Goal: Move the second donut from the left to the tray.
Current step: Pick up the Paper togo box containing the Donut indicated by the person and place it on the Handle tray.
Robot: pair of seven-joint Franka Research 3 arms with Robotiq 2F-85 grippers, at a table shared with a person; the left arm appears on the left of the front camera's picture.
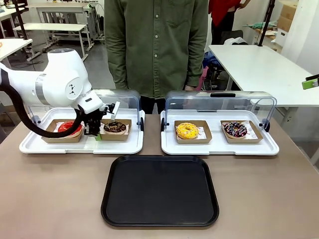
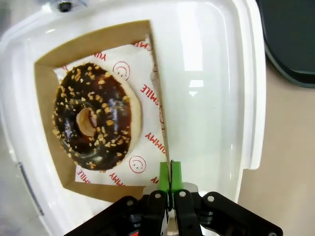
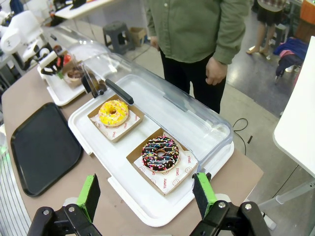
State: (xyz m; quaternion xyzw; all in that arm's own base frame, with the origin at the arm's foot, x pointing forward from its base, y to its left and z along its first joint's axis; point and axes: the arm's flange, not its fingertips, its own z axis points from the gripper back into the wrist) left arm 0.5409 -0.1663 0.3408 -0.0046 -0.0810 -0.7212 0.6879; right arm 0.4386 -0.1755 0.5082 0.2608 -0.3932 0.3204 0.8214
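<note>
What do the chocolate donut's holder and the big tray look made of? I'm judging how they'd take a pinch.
The holder looks like thin brown cardboard, matte, with folded walls. The left end effector is shut on its edge. The tray seems black plastic, smooth with a slight sheen and a low moulded rim, though coated metal is possible.

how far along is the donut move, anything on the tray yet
Done: the left gripper has reached the chocolate donut in the left display tray and stands shut, pinching the edge of its cardboard holder. In hand: that grip, with the holder not yet out of the display tray. Left: lifting it out and setting it on the black tray, which has nothing on it. The right gripper hangs open, away from the work.
</note>
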